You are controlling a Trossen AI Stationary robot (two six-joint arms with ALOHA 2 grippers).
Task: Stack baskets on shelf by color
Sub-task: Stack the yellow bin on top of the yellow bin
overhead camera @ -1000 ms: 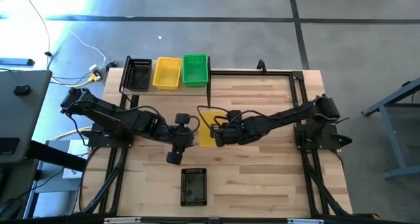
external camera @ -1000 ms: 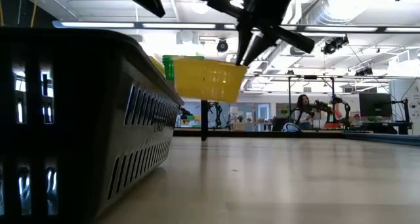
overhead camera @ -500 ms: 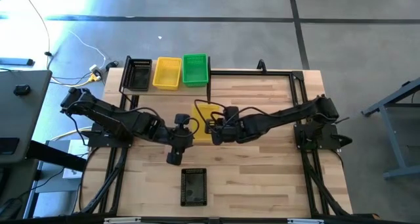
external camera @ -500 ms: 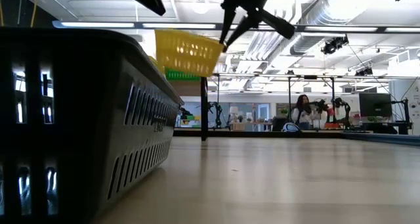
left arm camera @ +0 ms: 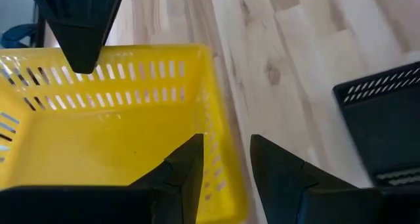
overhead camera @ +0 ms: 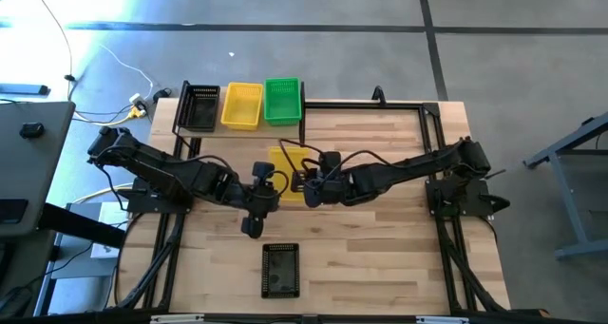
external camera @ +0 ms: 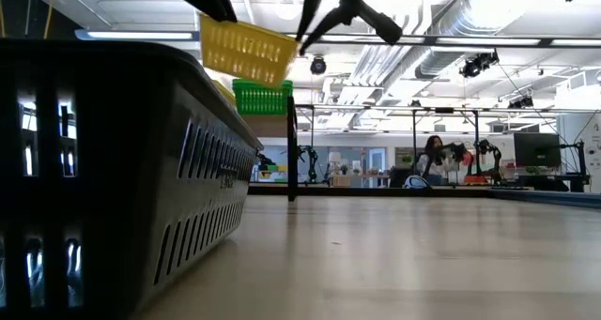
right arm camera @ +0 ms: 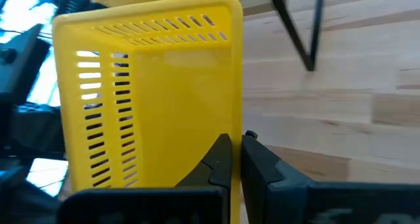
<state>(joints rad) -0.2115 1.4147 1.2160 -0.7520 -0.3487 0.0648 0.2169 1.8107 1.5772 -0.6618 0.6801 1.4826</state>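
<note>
A yellow basket [overhead camera: 288, 170] hangs in the air over the table's middle, held by my right gripper [overhead camera: 307, 182], which is shut on it. My left gripper [overhead camera: 270, 189] is open at the basket's other side. Its two fingers stand either side of a side wall [left arm camera: 223, 152], and I cannot tell if they touch it. On the shelf [overhead camera: 228, 131] at the far left stand a black basket [overhead camera: 200, 106], a yellow basket [overhead camera: 241, 105] and a green basket [overhead camera: 282, 101]. Another black basket [overhead camera: 280, 269] rests on the table near the front edge. My right gripper pinches the yellow basket's side wall at the rim [right arm camera: 236, 129], one finger [right arm camera: 220, 159] inside and one outside. The fingers come from above, slanting from the table's right. The basket hangs tilted [external camera: 246, 50], lifted clear of the table.
A thin black frame [overhead camera: 380, 104] with a post [overhead camera: 302, 134] stands along the table's far side, right of the shelf. The near black basket fills the left of the low view [external camera: 113, 170]. Bare planks lie to the table's right [overhead camera: 389, 238]. A person sits far back in the room [external camera: 434, 156].
My right gripper has risen and gone toward the table's left, to my left gripper, carrying the yellow basket. The basket has gone up from in front of the green basket to above it, staying tilted.
</note>
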